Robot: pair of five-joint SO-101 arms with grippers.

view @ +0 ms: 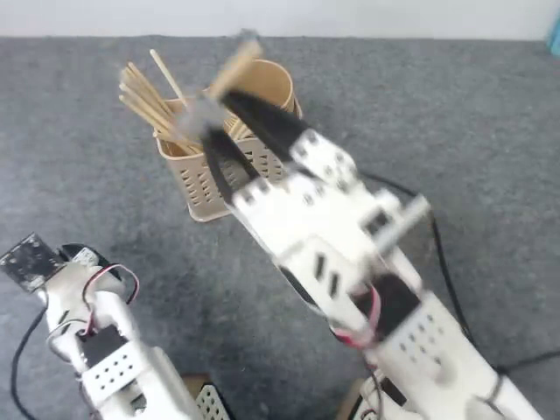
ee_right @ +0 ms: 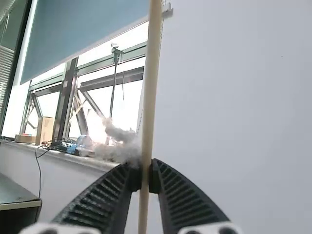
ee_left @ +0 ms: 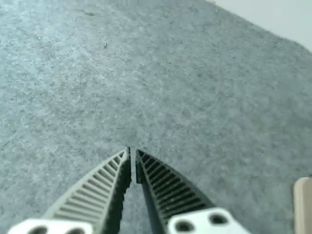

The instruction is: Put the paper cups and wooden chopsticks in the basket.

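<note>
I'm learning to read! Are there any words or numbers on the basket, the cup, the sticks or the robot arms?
None can be read.
The basket, the paper cup and the wooden chopsticks show no print.
The dark circuit board on the left arm: any marks on it are too small to read.
</note>
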